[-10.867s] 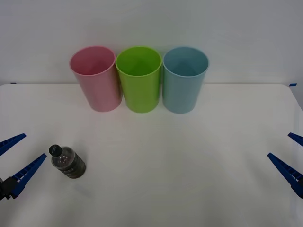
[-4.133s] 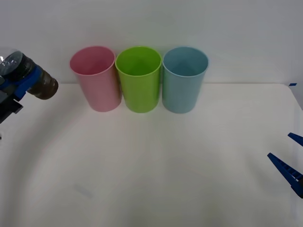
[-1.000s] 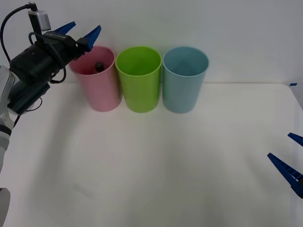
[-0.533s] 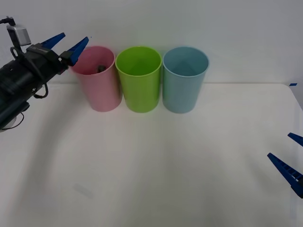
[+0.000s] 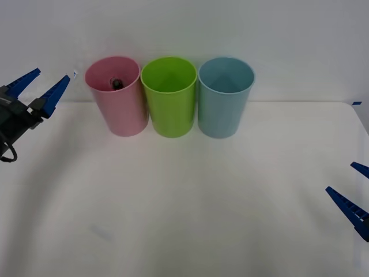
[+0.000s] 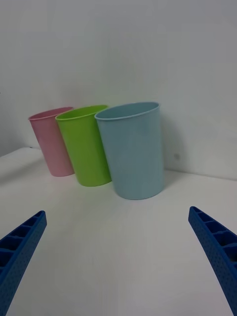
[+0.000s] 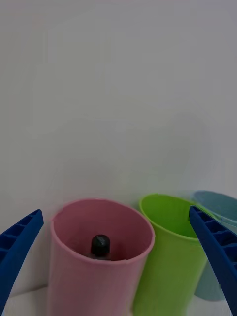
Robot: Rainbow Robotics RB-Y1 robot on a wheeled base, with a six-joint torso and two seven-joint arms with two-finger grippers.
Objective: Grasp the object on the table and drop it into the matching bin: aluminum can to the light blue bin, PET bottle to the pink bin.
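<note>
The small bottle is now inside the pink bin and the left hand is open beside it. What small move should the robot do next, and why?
Probably pull the left hand back toward its rest side at the left of the white table. The small clear plastic bottle with black cap already stands inside the tall pink plastic bin, the blue fingers are open and hold nothing, and the right hand waits open at the right edge.

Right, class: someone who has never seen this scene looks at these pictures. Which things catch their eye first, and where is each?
Three tall plastic cup-shaped bins stand in a row at the far edge of the wide white table: the pink bin at the left, a green bin in the middle, the light blue bin at the right. A small black-capped bottle sits inside the pink one. The left gripper hangs beside that bin, jaws open.
</note>
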